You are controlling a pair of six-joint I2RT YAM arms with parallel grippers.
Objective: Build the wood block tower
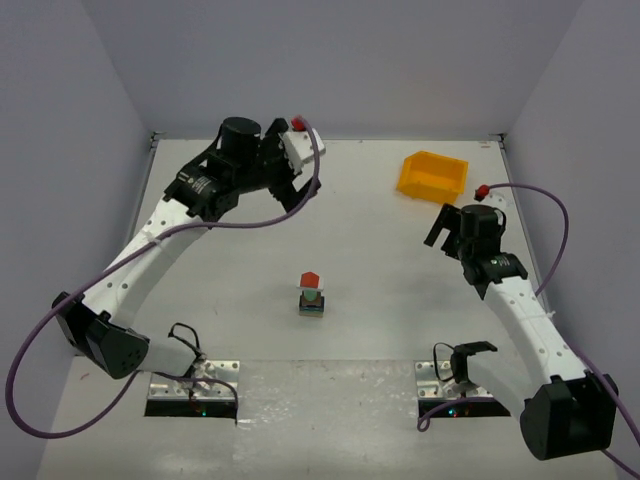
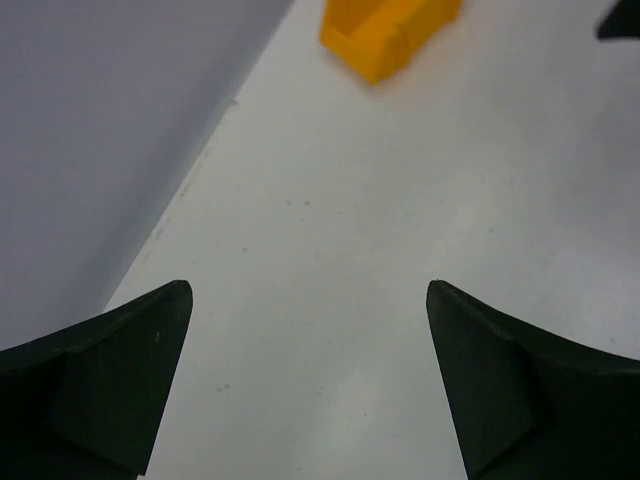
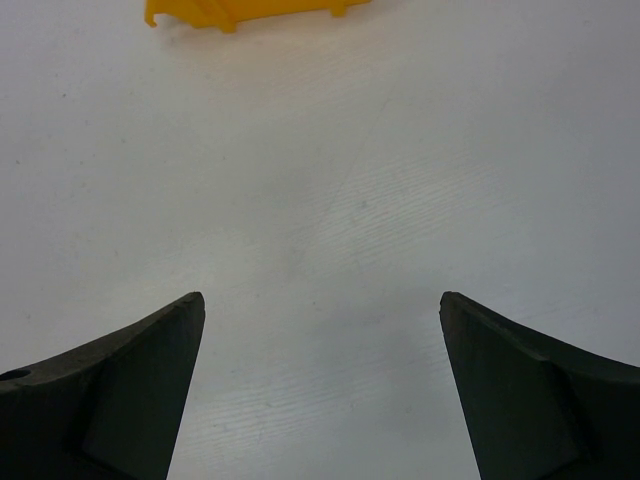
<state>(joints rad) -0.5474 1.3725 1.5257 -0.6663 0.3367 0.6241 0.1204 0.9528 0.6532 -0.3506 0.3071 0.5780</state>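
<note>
The wood block tower (image 1: 312, 296) stands in the middle of the table, a red piece on top, green under it and a darker block at the base. No gripper touches it, and neither wrist view shows it. My left gripper (image 1: 293, 190) is raised over the middle of the table, well behind the tower. It is open, and only bare table shows between its fingers (image 2: 150, 350). My right gripper (image 1: 441, 226) hovers at the right, just in front of the yellow bin (image 1: 432, 176), also open (image 3: 322, 300) and holding nothing.
The yellow bin sits at the back right and shows at the top of both wrist views (image 2: 390, 35) (image 3: 240, 10). Grey walls enclose the table on the left, back and right. Purple cables loop off both arms.
</note>
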